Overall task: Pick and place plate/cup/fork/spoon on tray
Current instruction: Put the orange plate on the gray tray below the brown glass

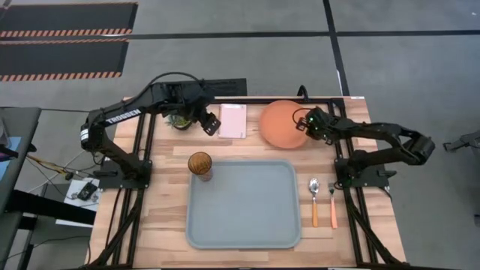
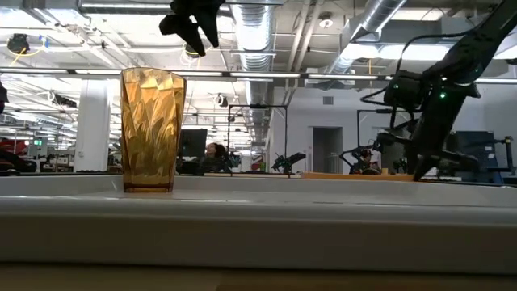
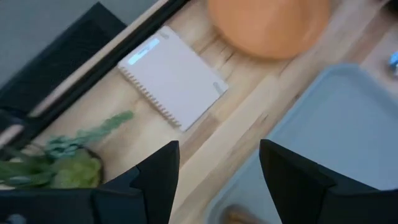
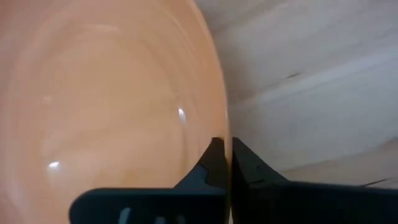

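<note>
The orange plate (image 1: 281, 124) lies on the table beyond the tray's far right corner and shows in the low view (image 2: 347, 175) as a thin level strip. My right gripper (image 1: 304, 124) is shut on its right rim. The pale blue-grey tray (image 1: 240, 225) lies in the middle. The amber cup (image 1: 200, 165) stands upright at the tray's far left corner. The spoon (image 1: 314, 201) and the fork (image 1: 333, 204) lie side by side on the table right of the tray. My left gripper (image 1: 212, 124) hangs open and empty above the table, between a potted plant and a pink card. My right gripper pinches the plate's rim (image 4: 225, 118) at the plate's right side between its two fingers, one finger (image 4: 210, 163) over the plate's inner face and the other (image 4: 247, 167) outside it. The fingers come from the table's right, slanting down. The plate looks level on the table.
A small green potted plant (image 1: 180, 118) and a pale pink card (image 1: 232, 120) sit at the far side of the table, left of the plate. Black frame rails run along the table's left, right and far edges. The tray's inside is bare except for the cup.
</note>
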`<move>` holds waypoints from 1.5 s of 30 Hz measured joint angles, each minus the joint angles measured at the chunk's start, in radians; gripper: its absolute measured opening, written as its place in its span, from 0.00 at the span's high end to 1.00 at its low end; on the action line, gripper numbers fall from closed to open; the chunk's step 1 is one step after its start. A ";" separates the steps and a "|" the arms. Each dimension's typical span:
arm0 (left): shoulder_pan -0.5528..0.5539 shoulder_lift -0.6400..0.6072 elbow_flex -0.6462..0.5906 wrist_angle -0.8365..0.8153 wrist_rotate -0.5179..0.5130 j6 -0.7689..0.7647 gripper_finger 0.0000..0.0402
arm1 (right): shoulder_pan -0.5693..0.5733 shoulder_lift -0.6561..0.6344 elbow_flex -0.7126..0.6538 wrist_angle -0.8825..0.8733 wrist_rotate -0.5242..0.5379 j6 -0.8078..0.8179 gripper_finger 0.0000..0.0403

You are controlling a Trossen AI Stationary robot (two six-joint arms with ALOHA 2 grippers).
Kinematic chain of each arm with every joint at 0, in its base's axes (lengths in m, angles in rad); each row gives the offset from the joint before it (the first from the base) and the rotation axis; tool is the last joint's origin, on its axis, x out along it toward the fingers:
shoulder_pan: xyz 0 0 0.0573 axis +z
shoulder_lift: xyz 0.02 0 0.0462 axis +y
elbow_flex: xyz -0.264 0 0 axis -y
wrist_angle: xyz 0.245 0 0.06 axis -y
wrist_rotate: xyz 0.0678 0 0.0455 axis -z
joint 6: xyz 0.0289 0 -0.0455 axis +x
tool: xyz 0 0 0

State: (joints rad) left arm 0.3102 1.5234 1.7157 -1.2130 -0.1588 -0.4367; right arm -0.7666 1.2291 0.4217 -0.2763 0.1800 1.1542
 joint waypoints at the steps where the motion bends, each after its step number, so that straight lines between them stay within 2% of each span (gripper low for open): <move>1: 0.005 0.000 0.000 0.013 0.018 -0.012 0.48 | 0.001 -0.014 0.008 -0.003 -0.004 -0.004 0.99; 11: 0.094 0.000 -0.017 0.202 0.142 -0.054 0.48 | 0.043 -0.179 0.141 -0.001 0.001 -0.120 0.98; 16: 0.153 0.000 -0.120 0.386 0.314 -0.081 0.48 | 0.077 -0.246 0.192 0.001 0.013 -0.150 0.99; 20: 0.191 0.000 -0.215 0.526 0.348 -0.131 0.48 | 0.109 -0.284 0.220 -0.008 0.029 -0.165 0.98; 25: 0.229 0.000 -0.314 0.772 0.480 -0.207 0.48 | 0.131 -0.307 0.238 0.005 0.036 -0.187 0.98; 32: 0.243 0.000 -0.416 0.959 0.514 -0.281 0.48 | 0.174 -0.308 0.238 0.031 0.035 -0.188 0.97; 42: 0.213 0.000 -0.445 1.027 0.513 -0.308 0.48 | 0.226 -0.307 0.239 0.135 0.032 -0.187 0.97; 45: 0.202 0.000 -0.445 1.047 0.513 -0.309 0.52 | 0.239 -0.307 0.239 0.139 0.028 -0.187 0.97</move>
State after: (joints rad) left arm 0.5120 1.5234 1.2705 -0.1661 0.3546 -0.7460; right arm -0.5279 0.9219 0.6609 -0.1371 0.2076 0.9672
